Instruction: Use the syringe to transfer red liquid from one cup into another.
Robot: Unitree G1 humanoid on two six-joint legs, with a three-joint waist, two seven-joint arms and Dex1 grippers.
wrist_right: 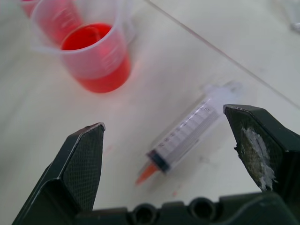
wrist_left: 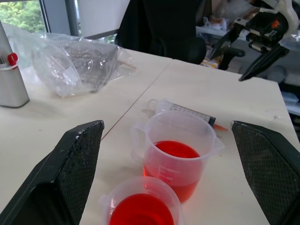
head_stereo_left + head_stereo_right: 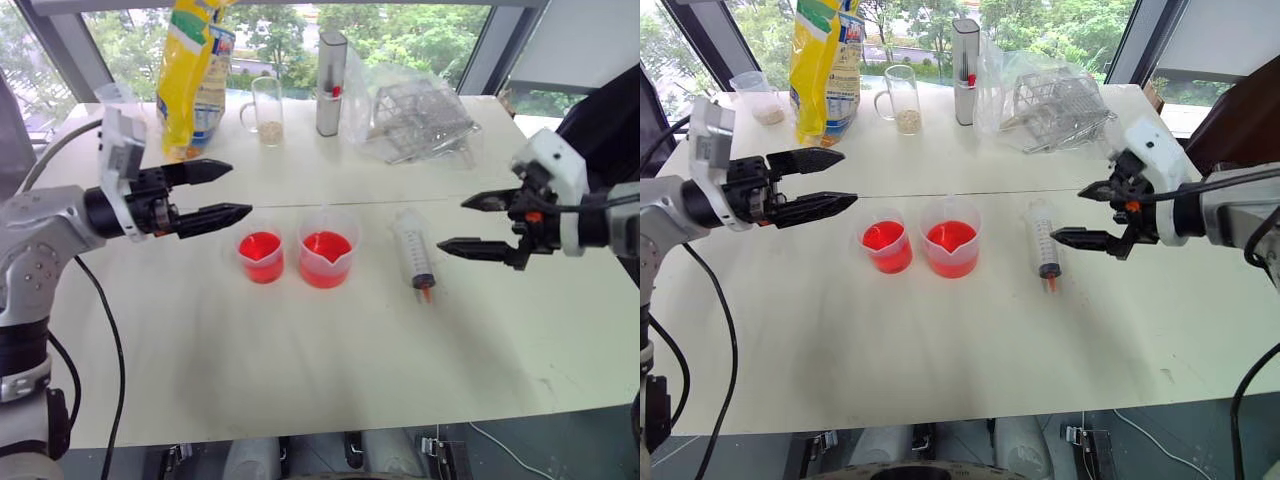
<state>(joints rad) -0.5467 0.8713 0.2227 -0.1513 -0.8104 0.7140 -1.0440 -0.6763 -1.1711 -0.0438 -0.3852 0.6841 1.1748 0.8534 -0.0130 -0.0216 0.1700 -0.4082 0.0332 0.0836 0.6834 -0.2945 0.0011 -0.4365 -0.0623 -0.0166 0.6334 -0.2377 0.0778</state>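
Left eye view: left gripper (image 3: 211, 193) mid-left of frame, fingers wide apart, holding nothing, hovering above table (image 3: 300, 360) just left of the smaller cup (image 3: 261, 256). Spouted beaker (image 3: 326, 258) at centre, right beside the smaller cup, both holding red liquid (image 3: 325, 246). Syringe (image 3: 415, 254) lying flat right of centre, orange tip toward frame bottom, plunger seal low in the barrel. Right gripper (image 3: 468, 224) at right, fingers spread, empty, close beside the syringe but not touching. Yellow bag (image 3: 192, 75), glass mug (image 3: 266, 110), metal canister (image 3: 331, 68) and plastic-wrapped rack (image 3: 415, 110) along upper edge, out of the way.

Right eye view: same layout; gap between right gripper and syringe barrel less clear, gripper raised off the table.

Left wrist view: both cups low centre between the spread fingers, syringe behind the beaker, other gripper upper right.

Right wrist view: syringe centre frame, lying diagonally between the spread fingers, tip toward lower left; beaker upper left.

Step in hand, judged: picking up the syringe, nothing transferred yet. Best to descend with right gripper, turn wrist so fingers cross the barrel, close on mid-barrel well clear of plunger end and tip. Round barrel likely to roll, so square, centred closing needed. Keep sweep away from the beaker to avoid a spill.
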